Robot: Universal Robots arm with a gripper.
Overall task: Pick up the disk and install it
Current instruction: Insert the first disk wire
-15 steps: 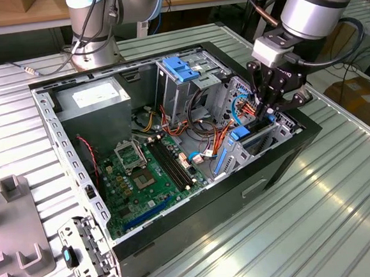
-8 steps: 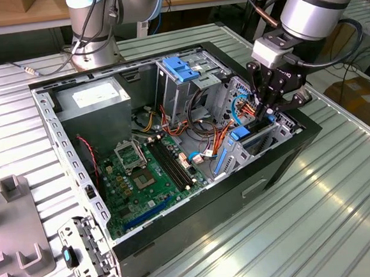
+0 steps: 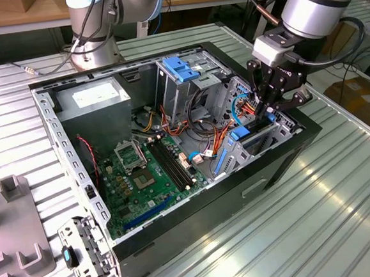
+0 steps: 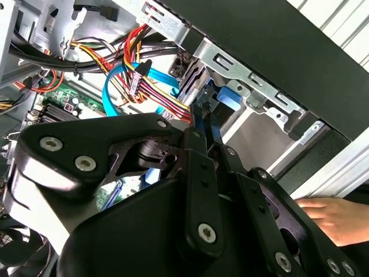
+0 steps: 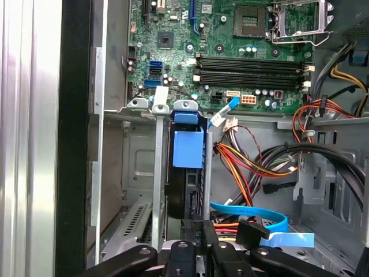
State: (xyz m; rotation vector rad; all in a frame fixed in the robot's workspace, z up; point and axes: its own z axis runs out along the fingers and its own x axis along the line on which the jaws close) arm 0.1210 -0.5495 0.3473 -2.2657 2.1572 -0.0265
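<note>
The disk [image 5: 187, 151] stands on edge in the drive bay at the front corner of the open computer case [image 3: 283, 163], its blue carrier frame facing up between the bay's metal rails. My gripper [image 5: 196, 232] reaches down into the bay, and its thin fingers are shut on the disk's rear edge. In the exterior view the gripper [image 3: 267, 111] sits over the bay on the exterior view's right side of the case, with the disk's blue tab [image 3: 240, 134] just ahead of it. The second wrist view has the fingertips [image 4: 203, 115] pinched together against the blue frame [image 4: 228, 97].
Bundled red, yellow and blue cables [image 5: 253, 167] crowd the space beside the bay. The motherboard [image 3: 143, 174], a silver cage with a blue handle [image 3: 181, 68] and a grey box [image 3: 95, 97] fill the case. A hand [image 4: 328, 216] rests outside the case wall.
</note>
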